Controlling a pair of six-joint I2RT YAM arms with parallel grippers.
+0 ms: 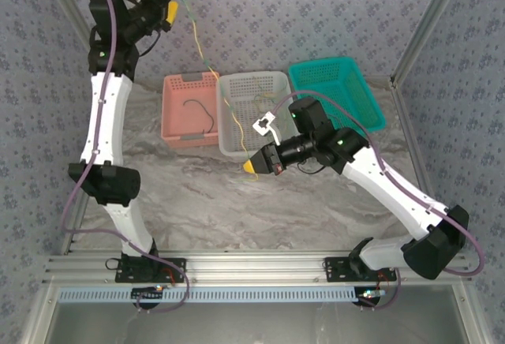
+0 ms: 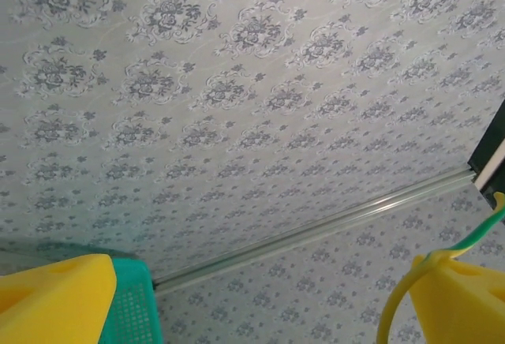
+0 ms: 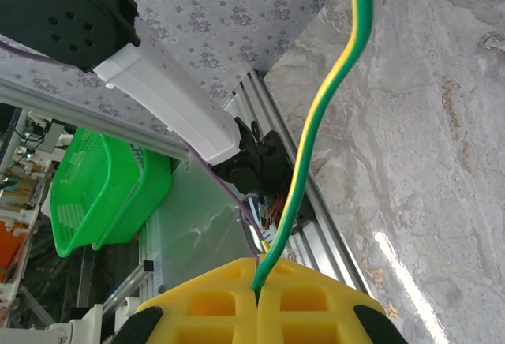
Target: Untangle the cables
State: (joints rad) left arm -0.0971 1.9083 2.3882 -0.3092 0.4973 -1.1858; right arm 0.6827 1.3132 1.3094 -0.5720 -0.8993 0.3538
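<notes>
A yellow-green cable stretches from my raised left gripper down across the baskets to my right gripper. In the left wrist view the left gripper stands open, its yellow fingers wide apart. The cable still hangs looped over the right-hand finger. The right gripper is shut on the same cable, which comes out between its pressed yellow pads. A dark cable lies in the pink basket. Several thin cables lie in the white basket.
Pink, white and teal baskets stand in a row at the back of the marble table. Patterned walls and aluminium posts close in the cell. The right arm reaches over the table in front of the white basket.
</notes>
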